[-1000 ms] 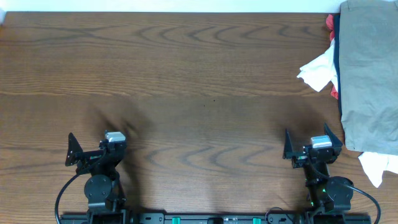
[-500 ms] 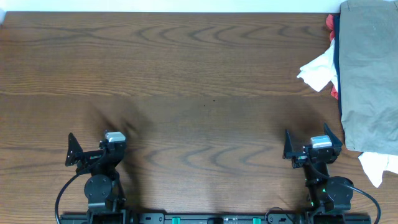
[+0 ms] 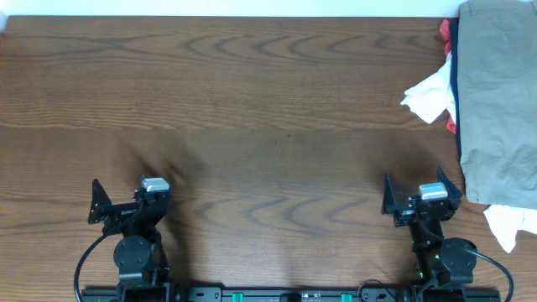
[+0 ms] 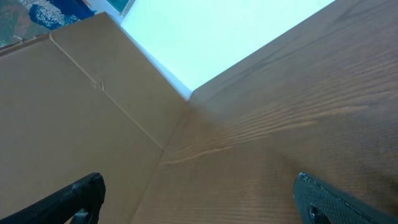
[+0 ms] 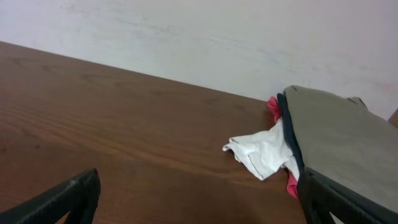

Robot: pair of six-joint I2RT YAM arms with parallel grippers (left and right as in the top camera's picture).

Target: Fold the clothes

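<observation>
A pile of clothes lies at the table's right edge: a grey-green garment [image 3: 497, 101] on top, white cloth [image 3: 430, 94] sticking out left, a red piece [image 3: 445, 32] and a dark layer under it, more white cloth [image 3: 510, 222] at the front. The right wrist view shows the grey garment [image 5: 339, 134], white cloth [image 5: 264, 152] and red piece [image 5: 272, 109]. My left gripper [image 3: 127, 200] is open and empty at the front left. My right gripper [image 3: 422, 195] is open and empty at the front right, left of the pile.
The dark wooden table [image 3: 268, 126] spans the overhead view. In the left wrist view a brown cardboard-like surface [image 4: 68, 112] stands beyond the table's left edge. A pale wall [image 5: 205, 37] is behind the table in the right wrist view.
</observation>
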